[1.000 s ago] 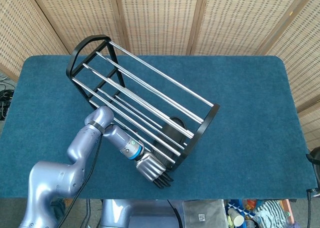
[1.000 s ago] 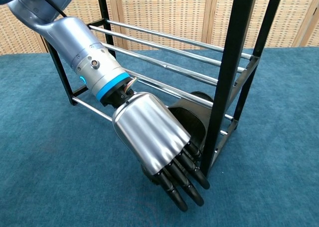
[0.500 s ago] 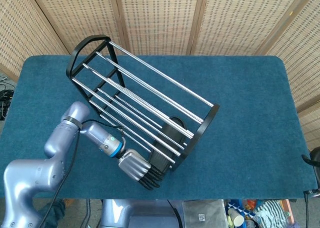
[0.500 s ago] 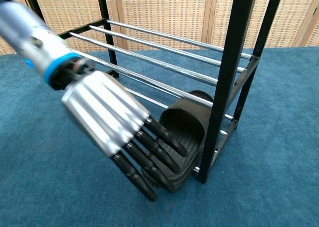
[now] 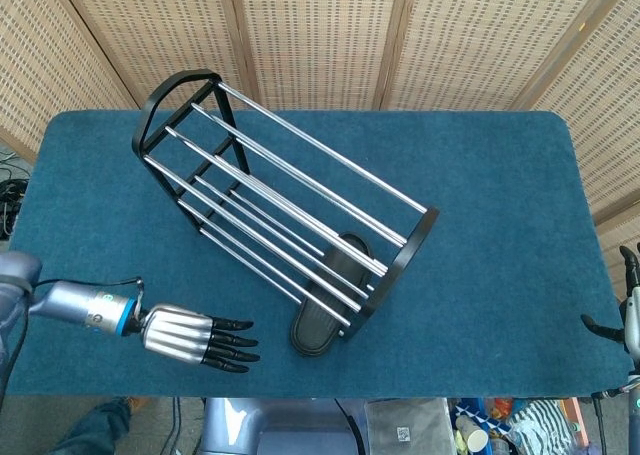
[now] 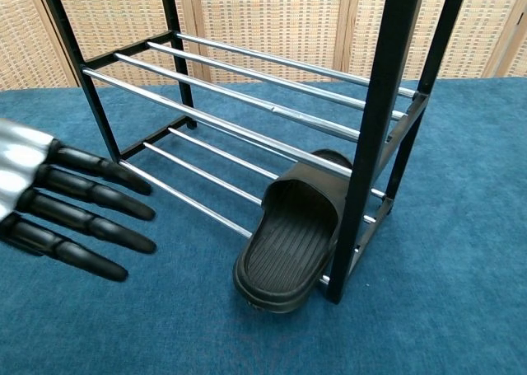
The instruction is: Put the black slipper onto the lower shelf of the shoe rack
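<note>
A: Starting at the left, what is there?

B: The left hand (image 5: 190, 335) lies low over the blue table (image 5: 500, 225), near the front edge. Its dark fingers (image 6: 90, 195) are stretched out and spread apart, pointing toward the rack, and they hold nothing. In the chest view only the fingers and a bit of the silver back of the hand show at the left edge.

A: And next to it?

B: The black slipper (image 5: 325, 310), clear of the fingers, not touching them. It sits on the lower shelf of the shoe rack (image 5: 280, 200), at the rack's near end, beside the black end frame (image 6: 375, 136). The toe end is tucked in under the upper rails; the heel end sticks out past the front rail and tips down toward the table. The chest view shows its ribbed footbed (image 6: 288, 247) facing up.

A: The rack itself?

B: It stands at a slant across the table, chrome rails running from the far left corner toward the middle.

A: And the far right?

B: The right hand (image 5: 628, 320) shows just at the frame edge, off the table. Only a sliver is visible, but I can tell that it is open.
</note>
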Controlling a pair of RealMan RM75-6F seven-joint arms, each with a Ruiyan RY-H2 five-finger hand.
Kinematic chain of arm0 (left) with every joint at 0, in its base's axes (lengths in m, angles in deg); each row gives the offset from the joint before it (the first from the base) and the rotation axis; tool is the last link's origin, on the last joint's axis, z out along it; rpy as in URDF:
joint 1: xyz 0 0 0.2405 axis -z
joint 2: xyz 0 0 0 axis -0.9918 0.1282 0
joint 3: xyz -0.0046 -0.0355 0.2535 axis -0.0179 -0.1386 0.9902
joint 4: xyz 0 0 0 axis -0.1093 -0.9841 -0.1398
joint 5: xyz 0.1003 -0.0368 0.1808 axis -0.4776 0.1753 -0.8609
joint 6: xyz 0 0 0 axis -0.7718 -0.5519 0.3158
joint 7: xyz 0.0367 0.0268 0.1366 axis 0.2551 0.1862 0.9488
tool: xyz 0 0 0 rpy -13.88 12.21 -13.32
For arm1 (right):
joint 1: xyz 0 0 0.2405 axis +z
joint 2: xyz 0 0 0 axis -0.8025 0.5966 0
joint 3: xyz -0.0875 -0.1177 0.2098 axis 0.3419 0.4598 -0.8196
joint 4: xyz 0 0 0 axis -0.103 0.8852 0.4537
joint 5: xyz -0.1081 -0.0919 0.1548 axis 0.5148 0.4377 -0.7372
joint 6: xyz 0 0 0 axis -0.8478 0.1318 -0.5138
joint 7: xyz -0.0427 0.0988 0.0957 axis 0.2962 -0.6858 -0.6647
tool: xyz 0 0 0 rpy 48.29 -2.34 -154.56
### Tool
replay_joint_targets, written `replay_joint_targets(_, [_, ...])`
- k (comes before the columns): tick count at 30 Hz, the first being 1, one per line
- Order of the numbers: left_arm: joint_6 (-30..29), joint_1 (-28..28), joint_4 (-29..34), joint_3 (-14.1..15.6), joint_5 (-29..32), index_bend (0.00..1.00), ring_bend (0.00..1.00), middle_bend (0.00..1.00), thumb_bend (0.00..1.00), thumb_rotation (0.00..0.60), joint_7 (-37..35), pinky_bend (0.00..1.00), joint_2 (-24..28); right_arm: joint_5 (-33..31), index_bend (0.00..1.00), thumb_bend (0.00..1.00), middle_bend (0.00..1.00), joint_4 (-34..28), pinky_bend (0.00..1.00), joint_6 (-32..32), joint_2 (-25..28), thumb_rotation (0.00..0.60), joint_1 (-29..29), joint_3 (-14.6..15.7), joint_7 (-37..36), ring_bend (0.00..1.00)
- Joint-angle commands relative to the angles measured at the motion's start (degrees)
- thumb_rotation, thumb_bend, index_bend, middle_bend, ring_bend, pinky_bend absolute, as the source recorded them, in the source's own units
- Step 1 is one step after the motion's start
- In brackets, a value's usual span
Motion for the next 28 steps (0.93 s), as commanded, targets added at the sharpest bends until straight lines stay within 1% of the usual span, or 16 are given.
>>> replay_joint_targets(1, [-0.77,-12.51,7.19,-2.87,8.99,0.00,0.00,0.00,0.19,0.600,3.00,0.05,3.15,1.54,0.00,0.00,0.00,-0.90,0.00,-0.36,0.41,0.600,-0.25,0.72,-0.33,0.00])
replay_joint_targets(3, [1.17,-17.23,11.05,-4.30,13.85,0.00,0.00,0.00,0.19,0.600,3.93,0.00,4.40,2.32,0.00,0.00,0.00,-1.26,0.00,-0.24,0.60,0.600,-0.27,1.09,-0.53,0.00])
replay_joint_targets(4, [1.84,-18.51,12.57,-4.77,15.36,0.00,0.00,0.00,0.19,0.600,4.05,0.00,4.85,2.66,0.00,0.00,0.00,-1.42,0.00,-0.19,0.65,0.600,-0.28,1.26,-0.62,0.00])
replay_joint_targets(6, [4.27,-21.94,17.36,-5.86,20.57,0.00,0.00,0.00,0.19,0.600,3.21,0.00,6.27,3.38,0.00,0.00,0.00,-1.68,0.00,-0.23,0.78,0.600,-0.32,1.55,-0.74,0.00])
replay_joint_targets(8, [6.88,-25.37,25.28,-7.41,26.52,0.00,0.00,0.00,0.19,0.600,3.23,0.00,8.51,4.34,0.00,0.00,0.00,-2.07,0.00,-0.38,0.94,0.600,-0.44,1.94,-1.04,0.00])
replay_joint_targets(9, [7.40,-26.13,27.57,-7.95,27.91,0.00,0.00,0.00,0.19,0.600,3.67,0.00,9.14,4.58,0.00,0.00,0.00,-2.18,0.00,-0.42,1.00,0.600,-0.48,2.03,-1.15,0.00])
replay_joint_targets(11, [8.80,-28.50,33.50,-9.66,32.73,0.00,0.00,0.00,0.19,0.600,4.96,0.00,10.66,5.34,0.00,0.00,0.00,-2.55,0.00,-0.57,1.20,0.600,-0.59,2.30,-1.47,0.00])
replay_joint_targets(13, [11.09,-30.70,40.49,-12.09,39.16,0.00,0.00,0.00,0.19,0.600,9.81,0.00,12.30,6.09,0.00,0.00,0.00,-2.88,0.00,-0.66,1.39,0.600,-0.70,2.61,-1.81,0.00])
replay_joint_targets(14, [11.94,-31.16,42.92,-12.84,41.19,0.00,0.00,0.00,0.19,0.600,11.81,0.00,12.88,6.29,0.00,0.00,0.00,-2.98,0.00,-0.69,1.45,0.600,-0.73,2.69,-1.88,0.00])
replay_joint_targets(16, [13.91,-32.21,50.39,-15.15,47.14,0.00,0.00,0.00,0.19,0.600,16.95,0.00,14.71,6.99,0.00,0.00,0.00,-3.31,0.00,-0.84,1.63,0.600,-0.83,2.96,-2.07,0.00])
replay_joint_targets(20, [13.68,-34.50,60.98,-19.50,55.04,0.00,0.00,0.00,0.19,0.600,20.78,0.00,16.64,8.58,0.00,0.00,0.00,-4.11,0.00,-1.69,2.16,0.600,-1.27,3.42,-2.66,0.00])
replay_joint_targets(22, [12.48,-35.80,64.03,-21.73,58.04,0.00,0.00,0.00,0.19,0.600,22.95,0.00,16.54,9.19,0.00,0.00,0.00,-4.34,0.00,-2.09,2.41,0.600,-1.46,3.57,-2.94,0.00])
replay_joint_targets(24, [10.94,-36.92,65.52,-23.88,59.94,0.00,0.00,0.00,0.19,0.600,23.94,0.00,15.78,9.52,0.00,0.00,0.00,-4.48,0.00,-2.25,2.62,0.600,-1.59,3.68,-3.13,0.00])
replay_joint_targets(28, [10.46,-38.74,67.03,-27.32,61.84,0.00,0.00,0.00,0.19,0.600,22.21,0.00,14.23,10.09,0.00,0.00,0.00,-4.41,0.00,-2.51,2.80,0.600,-1.83,3.96,-3.39,0.00])
